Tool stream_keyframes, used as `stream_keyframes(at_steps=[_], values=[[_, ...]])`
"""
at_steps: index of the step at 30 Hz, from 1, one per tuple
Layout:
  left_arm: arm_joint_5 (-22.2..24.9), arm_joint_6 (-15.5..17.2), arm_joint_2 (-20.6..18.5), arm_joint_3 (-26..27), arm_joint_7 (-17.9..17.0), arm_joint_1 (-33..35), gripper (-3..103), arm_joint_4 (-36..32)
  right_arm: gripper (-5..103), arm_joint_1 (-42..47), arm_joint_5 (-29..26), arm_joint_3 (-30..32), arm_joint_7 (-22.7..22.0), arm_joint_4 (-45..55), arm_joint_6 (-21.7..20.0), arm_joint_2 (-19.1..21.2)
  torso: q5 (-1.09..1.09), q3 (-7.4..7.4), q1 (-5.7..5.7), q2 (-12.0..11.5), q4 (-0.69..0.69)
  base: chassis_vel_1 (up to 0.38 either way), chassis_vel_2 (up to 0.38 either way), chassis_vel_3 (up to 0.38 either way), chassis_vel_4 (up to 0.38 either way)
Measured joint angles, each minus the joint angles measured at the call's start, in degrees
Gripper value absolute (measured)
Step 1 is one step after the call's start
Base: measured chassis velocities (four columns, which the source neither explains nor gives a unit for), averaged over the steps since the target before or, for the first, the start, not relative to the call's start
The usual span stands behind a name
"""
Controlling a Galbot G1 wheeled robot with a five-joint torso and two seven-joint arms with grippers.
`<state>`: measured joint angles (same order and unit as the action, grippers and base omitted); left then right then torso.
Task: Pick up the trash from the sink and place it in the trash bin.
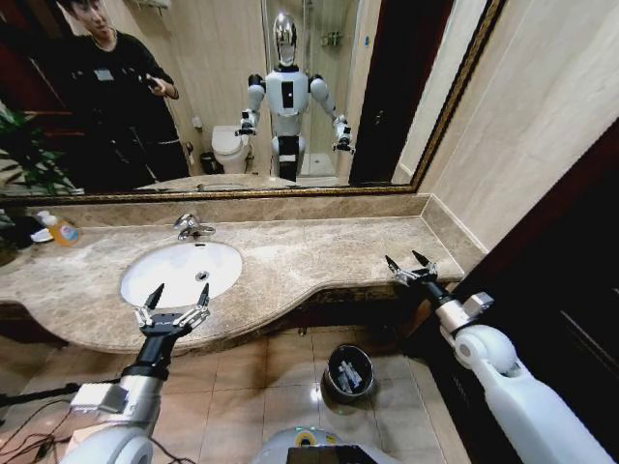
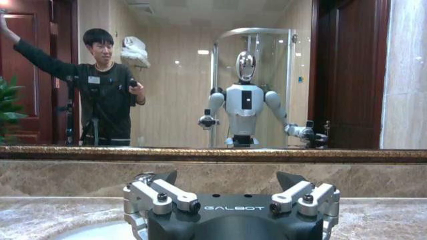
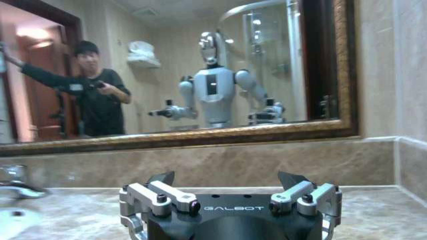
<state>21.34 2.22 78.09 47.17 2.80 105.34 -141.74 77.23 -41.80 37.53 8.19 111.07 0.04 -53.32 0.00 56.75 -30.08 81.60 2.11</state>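
Marble counter (image 1: pixel 319 253), 1 sink (image 1: pixel 181 272), 2 open grippers (image 1: pixel 174 304)

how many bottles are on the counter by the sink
1: an orange soap bottle with a white pump stands on the marble counter at the robot's far left, beside the mirror and left of the faucet. Others may be hidden past the view's edge.

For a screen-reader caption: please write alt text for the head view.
Both open end effectors hover at a marble counter: the left end effector by the white sink, the right end effector near the counter's right end. Below, a black trash bin on the tiled floor holds small items.
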Motion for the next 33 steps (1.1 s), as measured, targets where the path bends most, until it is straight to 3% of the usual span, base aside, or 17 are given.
stream_keyframes(at_steps=[5,11,20,33], values=[[0.0,0.0,0.0,0.0,0.0,0.0,100,0.0,100,-0.6,1.8,-0.1,-2.9,-0.1,-0.8,-0.3,0.00,0.00,0.00,0.0,0.00,0.000,0.000,0.000,0.000],[0.0,0.0,0.0,0.0,0.0,0.0,100,0.0,100,0.4,6.0,1.0,-8.2,2.5,-5.1,-3.0,0.00,0.00,0.01,0.0,0.00,0.000,0.000,0.000,0.000],[0.0,0.0,0.0,0.0,0.0,0.0,100,0.0,100,-0.2,11.3,1.4,-9.1,3.2,-5.7,-6.0,0.00,0.00,0.01,0.0,0.00,0.000,0.000,0.000,0.000],[0.0,0.0,0.0,0.0,0.0,0.0,100,0.0,100,-0.3,11.6,1.4,-9.4,3.3,-6.0,-6.2,0.00,0.00,0.01,0.0,0.00,0.000,0.000,0.000,0.000]])
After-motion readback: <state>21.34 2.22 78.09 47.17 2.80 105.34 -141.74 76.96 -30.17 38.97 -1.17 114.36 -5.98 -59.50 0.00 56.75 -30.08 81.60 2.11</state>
